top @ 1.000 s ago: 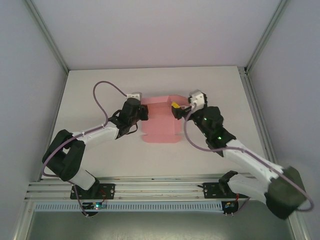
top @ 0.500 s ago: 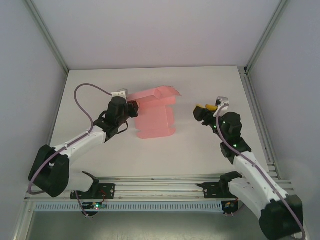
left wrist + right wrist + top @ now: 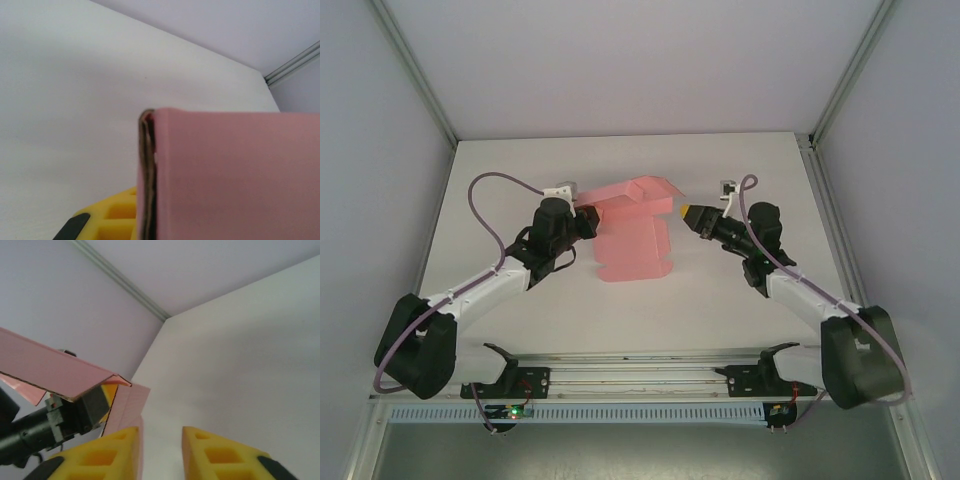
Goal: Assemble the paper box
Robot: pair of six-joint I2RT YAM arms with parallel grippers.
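The left fingers (image 3: 112, 219) are pinching the left edge of the box (image 3: 630, 240), held half-folded above the worktop (image 3: 720, 300) — the right fingers (image 3: 220, 455), narrowly parted and empty, are hovering beside its raised flap. Flap-folding seems to be going on; next calls for catching that flap squarely.

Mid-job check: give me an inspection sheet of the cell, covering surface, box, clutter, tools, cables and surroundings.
Surface: white table, bare around the work.
Job's things: pink paper box, partly folded; near panel hangs unfolded, far end is raised with flaps up.
Clutter: nothing seen.
Tools: left tool shut on the box's left edge. Right tool at the raised far-right flap, fingers apart with a narrow gap; contact cannot be told.
Cables: left purple cable and right purple cable loop free of the card.
Surroundings: plain walls, aluminium frame post, mounting rail at the near edge.
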